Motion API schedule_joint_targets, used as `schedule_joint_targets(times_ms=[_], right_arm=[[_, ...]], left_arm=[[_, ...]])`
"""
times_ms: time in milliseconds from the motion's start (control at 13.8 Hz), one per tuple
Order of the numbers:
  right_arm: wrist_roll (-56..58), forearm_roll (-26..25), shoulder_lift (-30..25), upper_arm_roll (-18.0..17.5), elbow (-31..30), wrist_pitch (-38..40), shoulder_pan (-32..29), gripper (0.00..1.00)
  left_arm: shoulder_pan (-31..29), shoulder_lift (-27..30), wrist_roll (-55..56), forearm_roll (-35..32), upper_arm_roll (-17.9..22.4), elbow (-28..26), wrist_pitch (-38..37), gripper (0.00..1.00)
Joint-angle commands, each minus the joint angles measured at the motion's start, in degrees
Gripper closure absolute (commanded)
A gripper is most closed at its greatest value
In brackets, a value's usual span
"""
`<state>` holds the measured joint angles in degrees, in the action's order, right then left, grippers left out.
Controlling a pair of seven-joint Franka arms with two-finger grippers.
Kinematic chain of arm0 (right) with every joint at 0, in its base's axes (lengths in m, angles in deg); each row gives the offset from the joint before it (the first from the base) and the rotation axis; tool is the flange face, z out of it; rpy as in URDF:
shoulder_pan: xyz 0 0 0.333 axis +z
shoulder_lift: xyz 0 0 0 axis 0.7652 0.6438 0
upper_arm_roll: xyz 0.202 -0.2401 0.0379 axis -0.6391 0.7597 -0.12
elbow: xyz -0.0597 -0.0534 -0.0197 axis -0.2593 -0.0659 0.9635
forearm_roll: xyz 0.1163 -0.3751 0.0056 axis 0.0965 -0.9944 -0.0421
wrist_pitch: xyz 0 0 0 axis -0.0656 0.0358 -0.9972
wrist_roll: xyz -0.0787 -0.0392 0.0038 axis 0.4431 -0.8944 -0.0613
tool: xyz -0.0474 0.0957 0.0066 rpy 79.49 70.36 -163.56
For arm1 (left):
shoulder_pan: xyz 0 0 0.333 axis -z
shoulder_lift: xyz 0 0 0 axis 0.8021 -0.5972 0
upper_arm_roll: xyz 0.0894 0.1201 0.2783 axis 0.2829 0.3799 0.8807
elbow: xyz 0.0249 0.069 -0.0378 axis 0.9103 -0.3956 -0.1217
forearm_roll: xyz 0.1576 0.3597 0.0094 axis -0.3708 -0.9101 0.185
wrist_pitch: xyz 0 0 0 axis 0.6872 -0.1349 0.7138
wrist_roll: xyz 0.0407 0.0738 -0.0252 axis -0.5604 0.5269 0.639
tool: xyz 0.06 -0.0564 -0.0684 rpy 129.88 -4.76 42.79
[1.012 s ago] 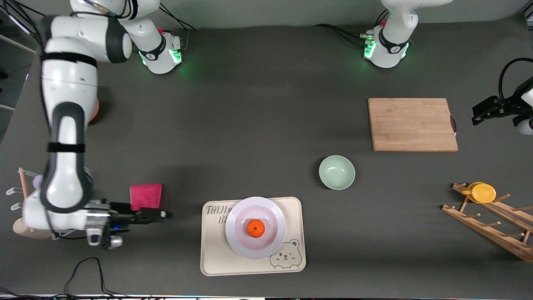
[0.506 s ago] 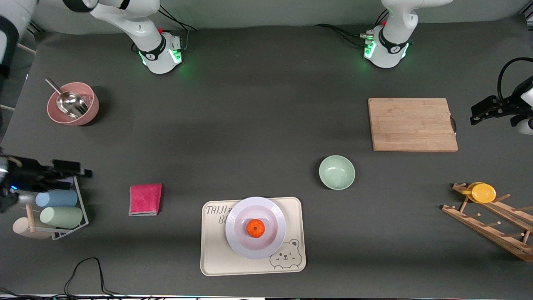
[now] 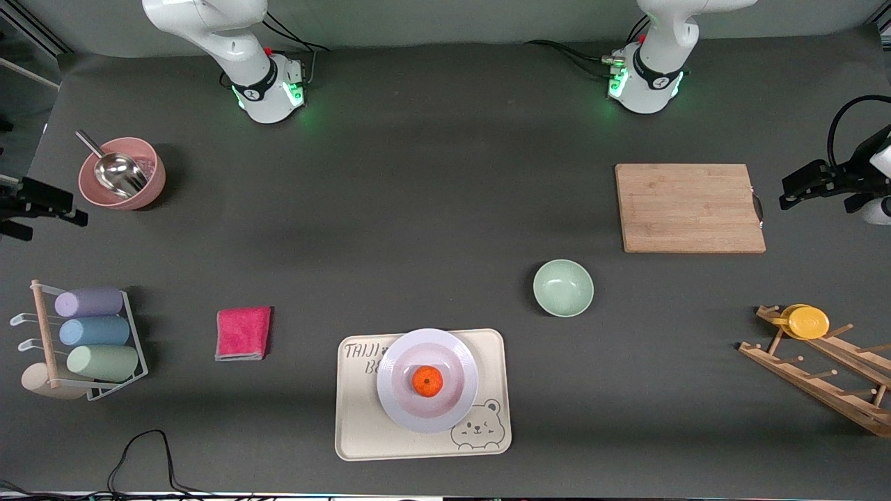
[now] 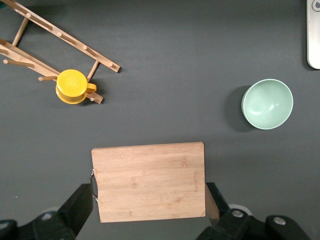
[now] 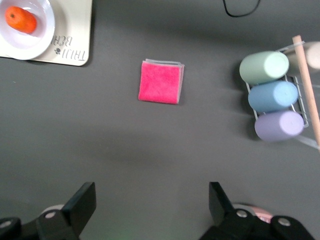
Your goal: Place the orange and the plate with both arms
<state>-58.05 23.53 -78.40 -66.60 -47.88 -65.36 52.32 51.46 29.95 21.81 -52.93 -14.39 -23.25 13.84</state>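
Observation:
The orange (image 3: 427,381) lies in the middle of the white plate (image 3: 397,358). The plate sits on the cream bear tray (image 3: 362,431) near the table's front edge. Orange (image 5: 21,20) and plate (image 5: 44,31) also show in the right wrist view. My right gripper (image 3: 75,210) is open and empty, up over the table edge at the right arm's end, beside the pink bowl (image 3: 122,172); it also shows in its own wrist view (image 5: 150,200). My left gripper (image 3: 786,193) is open and empty at the left arm's end, by the cutting board (image 3: 689,207); it also shows in its own wrist view (image 4: 148,200).
A mint-green bowl (image 3: 563,287) stands between tray and cutting board. A pink cloth (image 3: 243,332) and a wire rack of pastel cups (image 3: 90,334) lie toward the right arm's end. A wooden rack (image 3: 821,369) with a yellow cup (image 3: 806,321) is at the left arm's end.
My right arm has swung away from beside the tray, over the cup rack, out to the table edge by the pink bowl. The left gripper has barely shifted. Orange and plate have not moved.

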Motion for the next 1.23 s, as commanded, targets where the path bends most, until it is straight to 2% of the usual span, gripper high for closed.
schedule_joint_targets(times_ms=[0, 434, 867, 1012, 1157], right_arm=[[-5.4, -3.1, -3.5, -5.1, -4.5, -0.8, -2.3, 0.00], [-7.3, -4.2, -2.4, -4.9, -6.0, -5.1, -0.9, 0.00], [-7.3, -4.4, -2.5, -4.5, -5.9, -4.6, -0.8, 0.00], [-7.3, -6.6, -2.5, -4.7, -5.8, -4.5, -0.8, 0.00], [-7.3, -6.6, -2.4, -4.6, -5.9, -4.4, -0.9, 0.00]], left_arm=[[-0.2, 0.7, -1.0, 0.9, 0.1, -0.9, 1.7, 0.00], [-1.9, -0.8, -1.1, 3.5, 0.2, -0.2, 1.1, 0.00], [-1.7, 0.9, -1.7, 0.7, 0.0, -0.1, -0.5, 0.00], [-1.2, 2.2, -1.8, -2.4, -0.3, -0.3, -2.0, 0.00], [-1.2, 3.0, -1.9, -3.3, -0.3, -0.4, -3.3, 0.00]])
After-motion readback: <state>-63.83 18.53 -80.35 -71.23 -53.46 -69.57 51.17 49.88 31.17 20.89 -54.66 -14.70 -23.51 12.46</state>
